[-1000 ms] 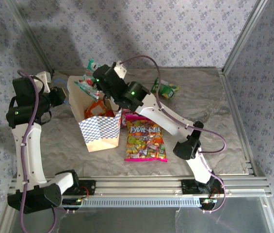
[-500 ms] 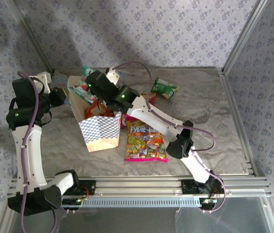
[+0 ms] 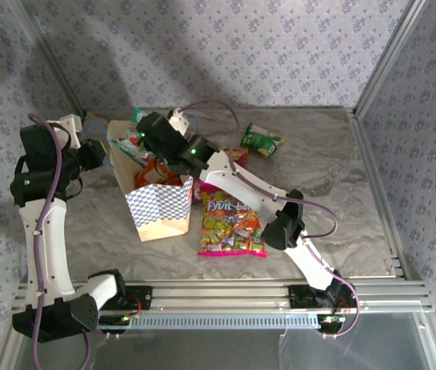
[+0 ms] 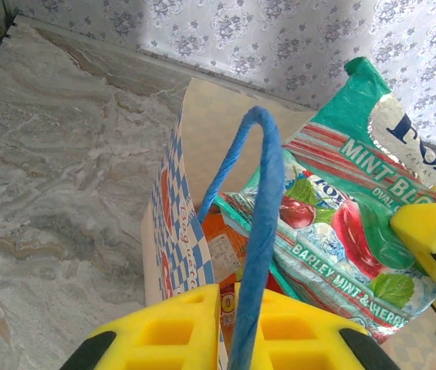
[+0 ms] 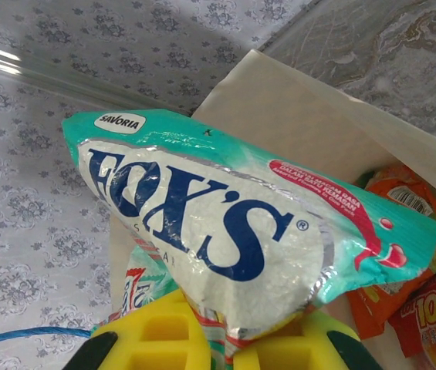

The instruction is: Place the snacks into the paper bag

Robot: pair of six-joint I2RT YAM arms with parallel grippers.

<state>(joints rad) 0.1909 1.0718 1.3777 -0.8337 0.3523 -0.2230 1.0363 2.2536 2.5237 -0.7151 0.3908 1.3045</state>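
The right tool (image 5: 216,339), clenched on the teal mint packet (image 5: 225,223), now hangs farther over the paper bag (image 3: 160,210) than a second ago. The left tool (image 4: 229,327) pinches its blue handle (image 4: 260,193). Release seems near, while the pink bag (image 3: 231,225) waits on the desk (image 3: 341,200).

The teal-and-white glossy plastic packet (image 5: 225,231) bears "FOX'S" in large dark-blue letters on its white panel and "SAVORIA" in a small white oval near one corner, plus a red band of white print too fine to read. In the left wrist view it also shows "MINT BLO…", "OVAL" and "BARLEY MINT & HERB…", each cut off. A red-orange glossy packet (image 5: 434,312) beneath it shows "100" in pale digits, and the large pink multicoloured plastic bag (image 3: 231,223) on the table reads what looks like "Fruit-balls".
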